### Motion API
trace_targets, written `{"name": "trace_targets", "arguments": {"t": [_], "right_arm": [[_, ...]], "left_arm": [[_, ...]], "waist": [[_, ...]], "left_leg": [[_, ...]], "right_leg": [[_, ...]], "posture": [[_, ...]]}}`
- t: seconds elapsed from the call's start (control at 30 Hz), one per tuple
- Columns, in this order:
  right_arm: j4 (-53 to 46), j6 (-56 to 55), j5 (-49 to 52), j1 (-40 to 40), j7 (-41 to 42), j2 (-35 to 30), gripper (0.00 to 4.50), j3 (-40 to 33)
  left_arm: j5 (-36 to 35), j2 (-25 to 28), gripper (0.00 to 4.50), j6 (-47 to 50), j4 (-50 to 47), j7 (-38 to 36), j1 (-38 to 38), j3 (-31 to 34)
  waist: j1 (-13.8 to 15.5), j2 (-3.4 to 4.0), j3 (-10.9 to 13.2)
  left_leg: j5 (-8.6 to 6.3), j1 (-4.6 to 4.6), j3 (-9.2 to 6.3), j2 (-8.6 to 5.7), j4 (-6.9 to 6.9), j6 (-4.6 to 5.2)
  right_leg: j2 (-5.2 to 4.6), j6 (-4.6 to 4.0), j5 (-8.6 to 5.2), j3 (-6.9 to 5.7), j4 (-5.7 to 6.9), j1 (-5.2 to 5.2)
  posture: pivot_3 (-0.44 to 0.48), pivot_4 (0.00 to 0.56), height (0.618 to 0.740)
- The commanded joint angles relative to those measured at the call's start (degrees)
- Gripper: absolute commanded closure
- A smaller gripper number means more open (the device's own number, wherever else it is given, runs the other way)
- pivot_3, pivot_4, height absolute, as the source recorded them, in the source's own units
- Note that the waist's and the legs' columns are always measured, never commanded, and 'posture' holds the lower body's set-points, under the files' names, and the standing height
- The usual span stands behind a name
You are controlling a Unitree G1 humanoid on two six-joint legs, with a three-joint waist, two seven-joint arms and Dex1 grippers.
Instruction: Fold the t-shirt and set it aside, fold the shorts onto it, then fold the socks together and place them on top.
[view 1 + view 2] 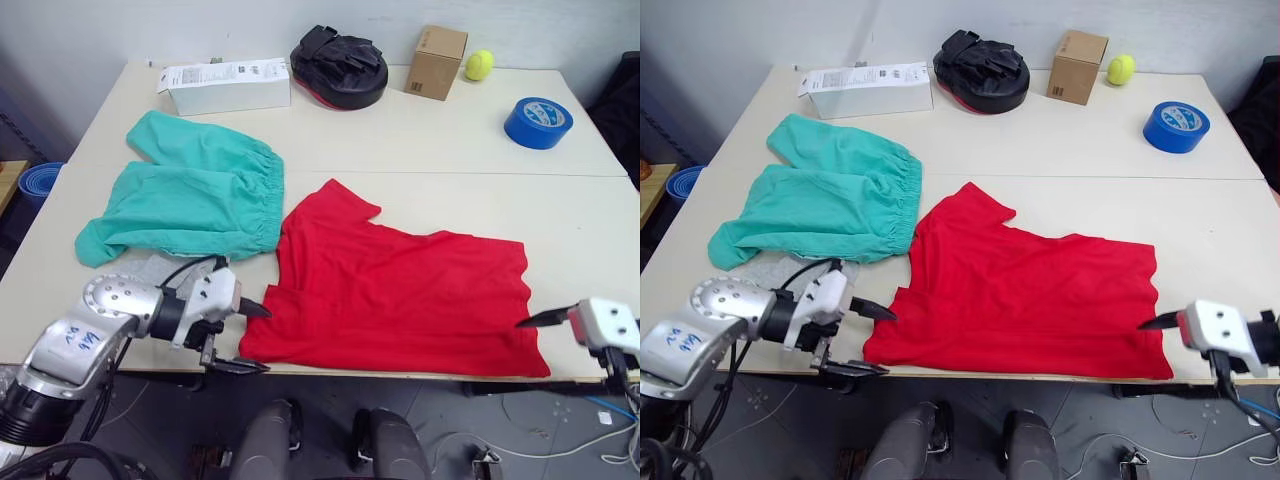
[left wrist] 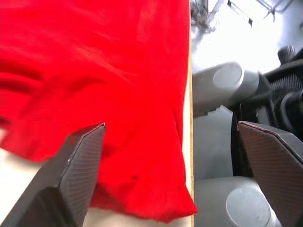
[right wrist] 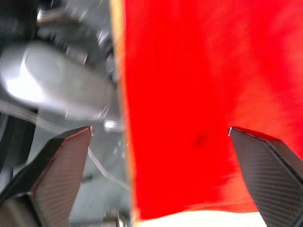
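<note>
The red t-shirt (image 1: 400,295) lies spread flat at the table's front edge. My left gripper (image 1: 250,338) is open at its near left corner, one finger above the cloth and one below the table edge; the left wrist view shows that corner (image 2: 142,189) between the fingers. At the near right corner my right gripper (image 1: 525,350) is open too, with red cloth (image 3: 189,118) and the table edge between its fingers. The teal shorts (image 1: 195,190) lie crumpled to the left of the shirt. A bit of grey sock (image 1: 150,268) shows behind my left arm.
Along the back of the table (image 1: 450,150) stand a white box (image 1: 225,85), a black padded bag (image 1: 340,68), a small cardboard box (image 1: 436,62) and a yellow ball (image 1: 479,65). A blue tape roll (image 1: 538,122) lies at the right.
</note>
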Motion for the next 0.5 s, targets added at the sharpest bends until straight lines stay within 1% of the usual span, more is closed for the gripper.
{"name": "trace_targets", "arguments": {"t": [0.03, 0.13, 0.27, 0.33, 0.4, 0.5], "right_arm": [[-1.4, 11.9, 6.0, -6.0, 0.1, -1.4, 0.0, -1.3], [1.3, 17.2, 5.0, -14.6, -3.2, 1.2, 0.0, 2.2], [6.2, 21.5, -0.2, -25.4, -8.5, 5.9, 0.0, 8.4], [8.6, 22.0, -3.0, -28.8, -9.7, 7.6, 0.0, 10.8], [11.5, 23.7, -5.1, -32.4, -10.7, 9.2, 0.0, 12.9], [16.1, 24.4, -8.0, -37.4, -12.8, 11.8, 0.0, 14.7]], "left_arm": [[-4.5, -1.2, 0.02, 6.6, 5.4, 1.1, -7.8, 2.5], [-5.0, -5.0, 0.02, 12.1, 14.2, 3.8, -18.3, 1.3], [1.3, -11.8, 0.02, 12.7, 30.8, 7.6, -31.6, -3.5], [4.5, -14.8, 0.02, 10.8, 39.5, 7.8, -37.1, -5.8], [8.0, -18.0, 0.02, 7.2, 50.2, 7.1, -43.1, -7.8], [12.3, -22.4, 0.02, 1.1, 65.5, 6.9, -51.2, -8.6]], "waist": [[0.2, 0.01, 0.0], [0.3, 0.0, 0.0], [0.2, -0.2, 0.0], [0.2, -0.21, 0.0], [0.2, -0.23, 0.0], [0.1, -0.34, 0.1]], "left_leg": [[0.0, 0.0, -0.02, 0.0, 0.01, 0.0], [0.03, -0.15, -0.07, -0.02, 0.05, -0.02], [0.42, -0.55, -0.05, -0.09, 0.19, 0.01], [0.49, -0.72, 0.1, -0.22, 0.19, 0.06], [0.63, -0.75, 0.26, -0.27, 0.2, 0.08], [0.69, -1.02, 0.38, -0.27, 0.25, 0.14]], "right_leg": [[0.0, 0.0, 0.0, -0.01, 0.01, 0.01], [0.01, 0.01, 0.01, -0.07, 0.03, -0.07], [0.06, 0.15, 0.1, -0.14, 0.22, -0.44], [0.07, 0.23, 0.14, -0.09, 0.44, -0.76], [0.38, 0.25, 0.14, -0.18, 0.55, -0.86], [0.54, 0.39, 0.22, -0.23, 0.71, -1.09]], "posture": [[0.0, 0.15, 0.74], [0.0, 0.15, 0.74], [0.0, 0.15, 0.74], [0.0, 0.15, 0.74], [0.0, 0.15, 0.74], [0.0, 0.15, 0.74]]}}
